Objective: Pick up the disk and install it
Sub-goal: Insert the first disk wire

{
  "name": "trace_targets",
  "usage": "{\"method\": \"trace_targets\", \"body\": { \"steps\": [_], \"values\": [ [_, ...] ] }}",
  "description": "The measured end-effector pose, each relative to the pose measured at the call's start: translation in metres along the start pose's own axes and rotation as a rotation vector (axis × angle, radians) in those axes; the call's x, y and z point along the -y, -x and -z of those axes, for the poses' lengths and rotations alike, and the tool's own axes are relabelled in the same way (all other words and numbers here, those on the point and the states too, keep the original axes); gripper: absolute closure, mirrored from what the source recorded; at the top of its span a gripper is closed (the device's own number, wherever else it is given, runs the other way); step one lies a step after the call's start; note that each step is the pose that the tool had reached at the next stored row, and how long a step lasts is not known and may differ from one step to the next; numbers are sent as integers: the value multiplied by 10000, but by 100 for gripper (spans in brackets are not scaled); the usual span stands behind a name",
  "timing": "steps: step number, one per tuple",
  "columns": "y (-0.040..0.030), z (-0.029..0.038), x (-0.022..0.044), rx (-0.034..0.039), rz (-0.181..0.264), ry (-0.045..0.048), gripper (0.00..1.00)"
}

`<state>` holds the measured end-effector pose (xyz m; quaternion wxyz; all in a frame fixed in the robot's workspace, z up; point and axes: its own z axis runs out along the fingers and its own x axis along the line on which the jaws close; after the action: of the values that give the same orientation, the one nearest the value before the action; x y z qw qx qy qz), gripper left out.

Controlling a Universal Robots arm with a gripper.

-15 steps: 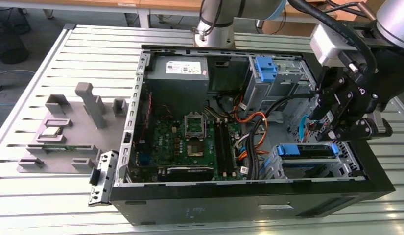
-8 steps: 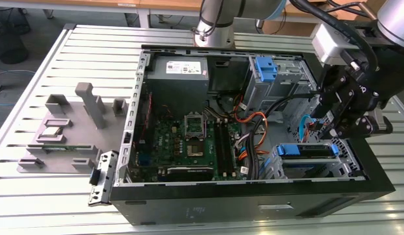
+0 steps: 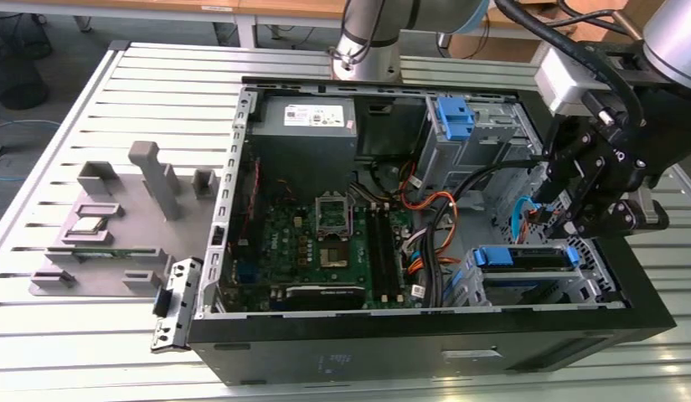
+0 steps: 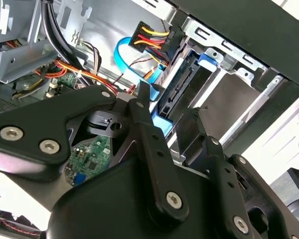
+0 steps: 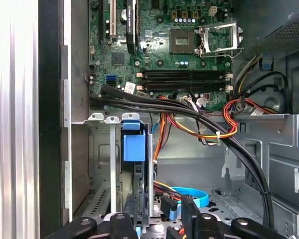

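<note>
Gripper (image 4: 169,104) fingers apart, left finger (image 4: 139,107) and right finger (image 4: 202,132) straddling the black connector beside the near end of the disk (image 4: 182,82); can't tell if either pad touches it. Disk stands on edge in the drive cage (image 3: 596,276), at the case corner on the exterior view's right, blue carrier tab (image 5: 134,148) facing out of the bay. Just beside the disk end: blue data cable (image 4: 123,52) looping past, and a black power connector (image 4: 152,37) with red/yellow/black wires; can't tell whether either is plugged in. Further out, black and orange cable bundle (image 5: 199,117) runs across to the motherboard (image 3: 322,243). Second blue bracket (image 3: 455,117) sits on the upper cage, well apart from the gripper. Open PC case (image 3: 435,360) lies on a slatted metal table (image 3: 88,335), with a grey fixture tray (image 3: 100,226) on the exterior view's left.
</note>
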<state>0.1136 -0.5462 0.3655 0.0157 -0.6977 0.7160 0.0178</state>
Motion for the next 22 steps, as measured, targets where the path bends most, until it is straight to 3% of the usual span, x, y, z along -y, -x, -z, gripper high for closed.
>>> {"method": "trace_targets", "body": {
  "steps": [4, 22],
  "values": [
    [0, -33, 4, -1, 0, 0, 52],
    [-1, -59, 4, 0, 1, 0, 52]
  ]
}}
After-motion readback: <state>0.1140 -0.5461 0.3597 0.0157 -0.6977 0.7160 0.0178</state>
